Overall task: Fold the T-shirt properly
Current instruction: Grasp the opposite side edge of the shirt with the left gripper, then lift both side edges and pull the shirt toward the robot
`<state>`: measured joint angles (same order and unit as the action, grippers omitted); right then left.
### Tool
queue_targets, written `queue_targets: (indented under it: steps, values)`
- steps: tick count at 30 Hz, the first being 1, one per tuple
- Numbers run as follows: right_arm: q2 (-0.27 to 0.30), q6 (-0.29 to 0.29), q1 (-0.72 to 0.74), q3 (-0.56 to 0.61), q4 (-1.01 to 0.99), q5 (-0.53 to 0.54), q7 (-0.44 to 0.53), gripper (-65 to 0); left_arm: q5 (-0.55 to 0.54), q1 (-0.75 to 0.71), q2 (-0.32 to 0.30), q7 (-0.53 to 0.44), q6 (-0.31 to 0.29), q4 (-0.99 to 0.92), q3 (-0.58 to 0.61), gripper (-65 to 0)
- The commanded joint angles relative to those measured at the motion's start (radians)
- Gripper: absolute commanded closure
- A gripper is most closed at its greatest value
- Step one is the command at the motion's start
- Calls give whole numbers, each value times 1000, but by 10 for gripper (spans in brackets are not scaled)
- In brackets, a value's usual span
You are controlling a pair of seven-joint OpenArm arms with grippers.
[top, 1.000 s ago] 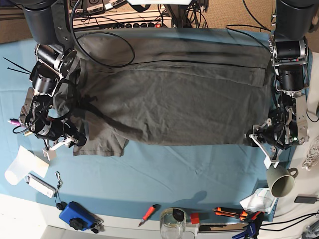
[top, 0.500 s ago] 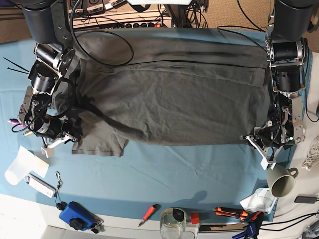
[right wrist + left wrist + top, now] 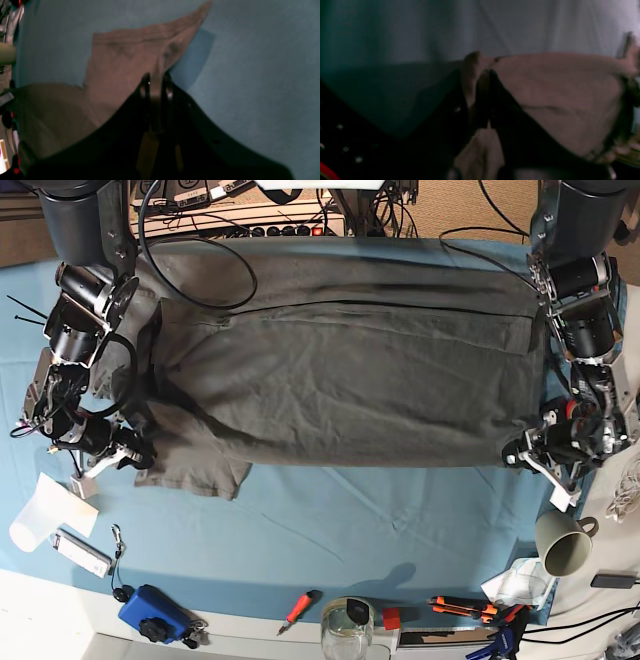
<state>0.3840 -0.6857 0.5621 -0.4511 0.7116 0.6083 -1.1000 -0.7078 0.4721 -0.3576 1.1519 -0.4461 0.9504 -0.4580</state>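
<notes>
progress on the fold looks early to me. the t-shirt (image 3: 340, 380) lies spread across the teal-blue cloth sheet (image 3: 330, 520), most of its body flat and wrinkled. along its far side a long seam-like line runs the width of the cloth, which may be one lengthwise fold already laid over, though i cannot be sure from here. a sleeve sticks out at the near corner on my right arm's side, not tucked in. i judge that the main folds are not yet made: the near long edge has to come over, the sleeve has to go in, and the whole strip has to be folded down to a neat packet.

my left gripper (image 3: 520, 455) is at the shirt's near corner on its side of the table. in the left wrist view its jaws are pressed together with a pinch of the shirt's edge standing up between them, so i take it as clamped on the fabric. my right gripper (image 3: 140, 458) is at the opposite near corner, by the sleeve. in the right wrist view its fingertips (image 3: 147, 86) are drawn close with a thin ridge of cloth caught between them, and the sleeve rises to a peak beyond. both ends look gripped and ready for a lift.

off the shirt, a mug (image 3: 562, 542) and a few hand tools sit along the near edge.
</notes>
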Motion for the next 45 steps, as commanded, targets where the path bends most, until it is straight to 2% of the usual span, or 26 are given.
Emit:
queue_targets:
  steps: [1,5,14,18,20,22,27,31,36,45]
  values:
    - [24,-12,31,-2,15,48,3,0,-45,29,-16,9,-22,17,-19,0]
    - [30,-12,31,-2,15,110,-35,0,-102,29,-16,60,-53,17,-49,0]
    - [38,-12,30,-2,19,110,-95,0,-167,29,-16,126,-53,17,-48,0]
    - [45,-12,-9,-2,131,109,-108,0,-176,29,-16,149,-54,17,-48,0]
    - [46,12,-48,-2,235,109,-120,0,-176,29,-17,165,-55,17,-48,0]
    - [45,46,-91,-2,340,109,-123,0,-177,29,-16,182,-82,17,-48,0]
    - [45,111,-175,-2,502,110,-124,0,-222,29,-17,240,-83,19,-48,0]
    - [45,122,-215,-2,513,113,-127,0,-232,27,-17,244,-82,30,-48,0]
    - [45,121,-256,-2,513,172,-147,0,-232,20,-20,244,-75,84,-49,0]
    - [45,119,-257,-2,559,218,-222,0,-240,3,-61,244,-76,115,-49,0]
